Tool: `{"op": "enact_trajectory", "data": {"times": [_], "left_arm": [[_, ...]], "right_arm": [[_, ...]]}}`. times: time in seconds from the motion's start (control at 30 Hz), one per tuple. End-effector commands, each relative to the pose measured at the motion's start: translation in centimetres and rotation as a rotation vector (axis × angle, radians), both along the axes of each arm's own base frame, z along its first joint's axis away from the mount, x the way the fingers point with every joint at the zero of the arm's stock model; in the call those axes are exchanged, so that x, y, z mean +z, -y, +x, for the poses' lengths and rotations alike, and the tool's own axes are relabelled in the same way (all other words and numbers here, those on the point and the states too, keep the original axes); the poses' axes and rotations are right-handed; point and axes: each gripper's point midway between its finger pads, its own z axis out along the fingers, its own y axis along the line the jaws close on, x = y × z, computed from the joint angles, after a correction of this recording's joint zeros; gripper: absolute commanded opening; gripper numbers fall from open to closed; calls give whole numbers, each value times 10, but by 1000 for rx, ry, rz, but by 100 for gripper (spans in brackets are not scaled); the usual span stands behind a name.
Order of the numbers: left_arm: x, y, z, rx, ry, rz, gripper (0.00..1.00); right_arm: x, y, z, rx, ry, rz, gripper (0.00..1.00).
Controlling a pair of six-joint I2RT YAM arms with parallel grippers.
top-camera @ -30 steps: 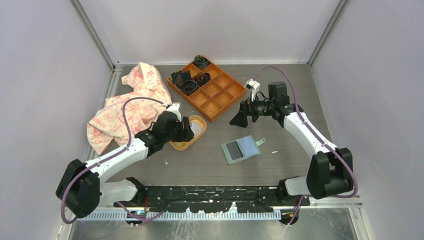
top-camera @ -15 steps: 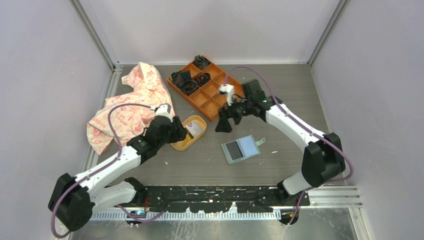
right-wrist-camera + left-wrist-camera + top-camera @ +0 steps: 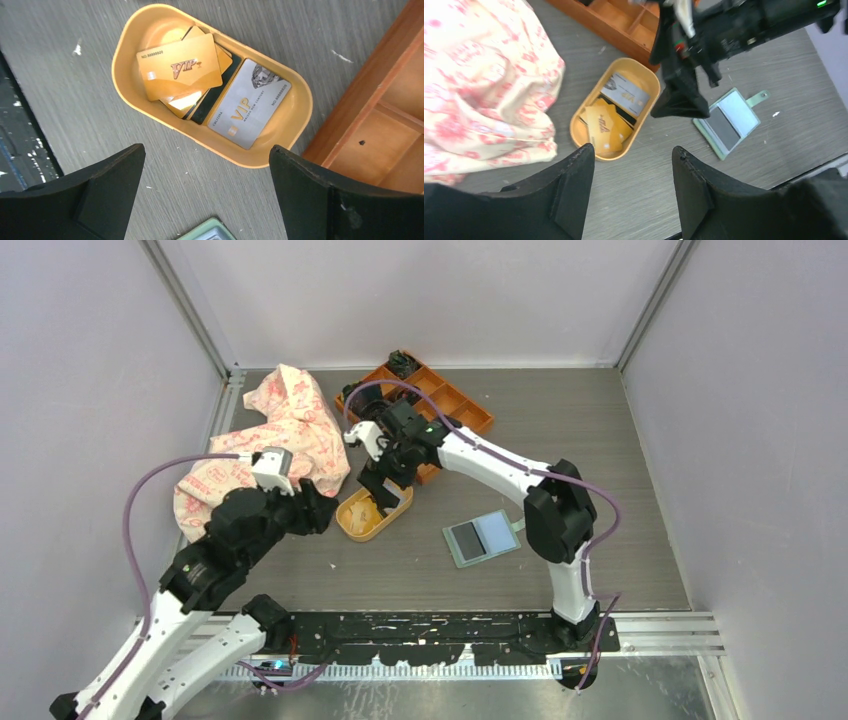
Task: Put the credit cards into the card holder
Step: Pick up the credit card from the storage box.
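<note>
The credit cards lie stacked in a yellow oval dish: gold cards, a pale grey card and a black card partly under them. They also show in the left wrist view. The card holder, a sage-green wallet, lies open on the table right of the dish, with a dark panel and a pale blue panel showing; it also shows in the left wrist view. My right gripper hangs open and empty above the dish's right end. My left gripper is open and empty, left of the dish.
An orange compartment tray stands behind the dish, holding dark items in its far-left cells. A pink-patterned cloth lies heaped at the left. The right arm reaches across the middle of the table. Grey walls enclose the table.
My right arm has swung left from above the wallet's far side to over the yellow dish. My left arm has pulled back from the dish toward the left and upward.
</note>
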Motion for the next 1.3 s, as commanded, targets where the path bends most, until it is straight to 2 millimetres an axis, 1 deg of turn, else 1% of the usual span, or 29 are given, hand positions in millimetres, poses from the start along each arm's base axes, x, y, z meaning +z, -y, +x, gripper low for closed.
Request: {"op": "enact_trajectory", "data": {"times": [0.0,0.03,0.07,0.1,0.13,0.17,0.27,0.3,0.4,0.43,0.5,0.63,0.77,0.97,1.07,1.13,1.27], "left_arm": [[-9,-43,-9,43,21,245,59],[-17,-51,-7,78,19,273,59],[-23,-54,-6,103,10,277,59],[-25,-53,-7,93,7,268,59],[-22,-51,-10,75,9,259,59],[-20,-53,-11,86,12,253,59],[-15,-67,-10,155,38,232,59],[-12,-69,-10,162,50,217,59],[-8,-69,-11,159,83,183,58],[-7,-69,-11,161,87,180,58],[-7,-71,-12,166,85,183,58],[-4,-76,-13,185,94,184,58],[1,-80,-15,208,124,167,57],[5,-82,-17,216,146,153,57],[4,-82,-17,213,144,154,57],[4,-81,-17,212,141,155,57],[3,-81,-16,208,136,157,57]], "right_arm": [[8,-13,10,-25,106,-71,99],[3,-16,11,-27,108,-85,100],[-2,-19,11,-29,113,-101,100],[-7,-21,11,-29,124,-120,99],[-10,-23,11,-26,131,-132,100],[-14,-26,11,-26,136,-143,99],[-22,-33,9,-31,121,-161,98],[-25,-36,9,-35,116,-165,98],[-37,-41,8,-38,109,-184,97],[-44,-41,8,-37,101,-196,97],[-52,-43,9,-38,87,-205,97],[-64,-50,1,-32,51,-210,97],[-79,-56,-3,-40,64,-239,97],[-96,-59,-7,-56,64,-276,96],[-102,-60,-10,-54,46,-282,90],[-106,-59,-13,-52,33,-289,83],[-103,-60,-14,-54,26,-281,70]]}}
